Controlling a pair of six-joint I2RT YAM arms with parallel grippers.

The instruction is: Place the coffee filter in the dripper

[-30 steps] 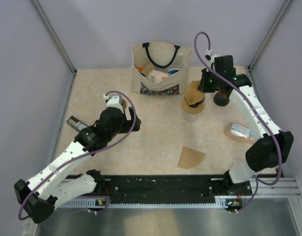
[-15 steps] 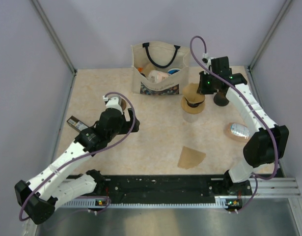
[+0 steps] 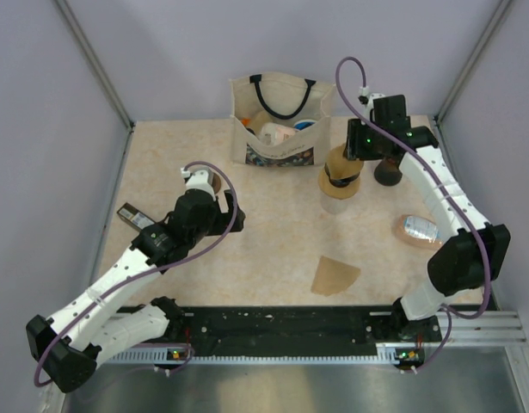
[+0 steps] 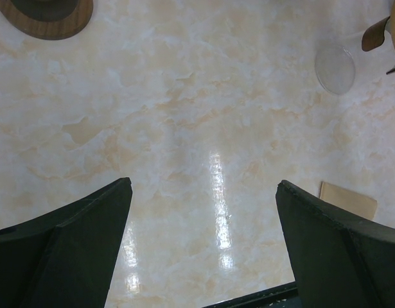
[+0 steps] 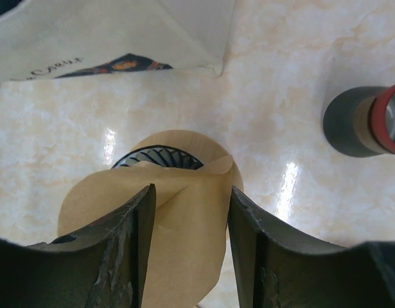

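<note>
- My right gripper [image 5: 191, 190] hangs over the dripper [image 5: 160, 156] with its jaws spread. The coffee filter [image 5: 184, 237] lies between them, and I see neither finger pinching it.
- The filter's long axis runs from the near bottom of the wrist view up towards the dripper. Its curved top edge lies over the near part of the mouth, and a crescent of ribbed inside shows at the far rim. I cannot tell whether it is properly seated.
- Just beyond the dripper is the lower corner of the cloth tote bag [image 5: 107, 32], so the far side is tight.
- To the right stands the dark grinder [image 5: 361, 122] with its red band, apart from the dripper, with bare marbled table [image 5: 293, 58] between them.
- In the top view the near side is open table down to a spare filter [image 3: 335, 275], which lies flat near the front rail. A labelled packet [image 3: 419, 231] lies beside my right forearm.
- My left gripper [image 4: 203, 186] is well apart at the left. Its jaws are wide, with nothing between them and only table under them.
- Against a second ago, the right jaws were pressed together and have now parted. The wrist has barely shifted, and the left arm and spare filter are unmoved.
</note>
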